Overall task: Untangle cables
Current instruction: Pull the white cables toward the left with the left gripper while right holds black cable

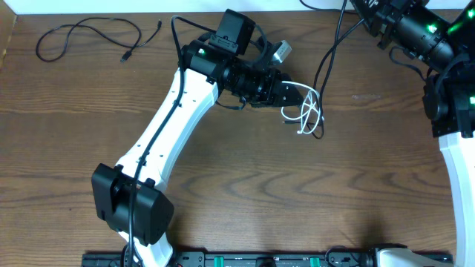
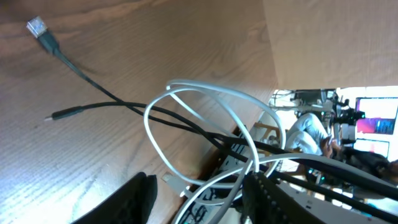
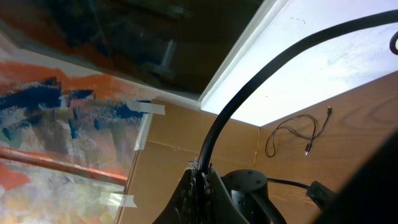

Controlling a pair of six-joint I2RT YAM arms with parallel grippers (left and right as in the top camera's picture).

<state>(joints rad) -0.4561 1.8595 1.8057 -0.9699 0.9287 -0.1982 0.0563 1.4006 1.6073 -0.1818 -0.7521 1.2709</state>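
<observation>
Brown wood-grain tabletop [image 1: 297, 200] fills the scene; nearest, the left gripper [image 1: 298, 94] sits just beside the short white coiled cable [image 2: 146, 121], its jaws spread apart, with white loops lying against one black finger [image 2: 261, 199]; a long thin black cable [image 3: 292, 55] threads through the white coil and climbs beyond it to the right gripper [image 3: 199, 177], which is clenched on it; far left of the coil, another thin black cable [image 1: 67, 28] lies loose, well apart.
</observation>
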